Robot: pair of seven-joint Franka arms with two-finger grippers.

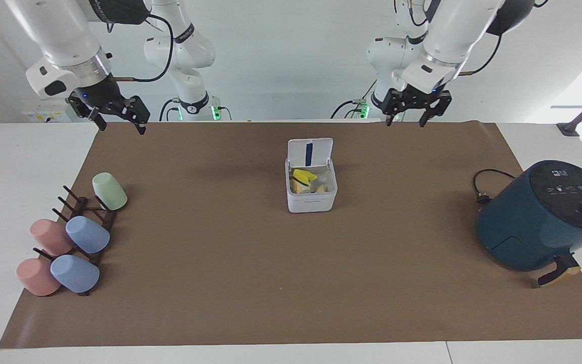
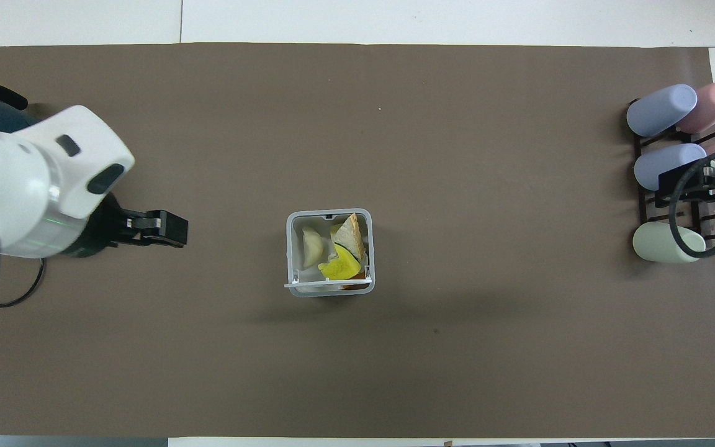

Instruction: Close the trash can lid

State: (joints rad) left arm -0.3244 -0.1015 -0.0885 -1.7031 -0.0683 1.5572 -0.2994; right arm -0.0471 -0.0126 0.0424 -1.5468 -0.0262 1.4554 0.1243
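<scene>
The lid (image 1: 310, 151) stands upright on the trash can (image 1: 311, 193), mid-table. The left gripper (image 1: 410, 116), fingers spread, hangs above and to one side, likely to push it shut; the right gripper (image 1: 117, 121) waits, fingers open.

The white trash can (image 1: 311, 194) sits open mid-mat, scraps inside. Its lid (image 1: 310, 151) stands upright, blue stripe showing, below and beside the raised left gripper (image 1: 406, 120).

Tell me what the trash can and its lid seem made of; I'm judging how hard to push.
The trash can looks like smooth white moulded plastic: rounded corners, even sheen. The lid, standing open, seems thin white plastic too, with a blue stripe on its underside. Both look light, though that is only a guess.
</scene>
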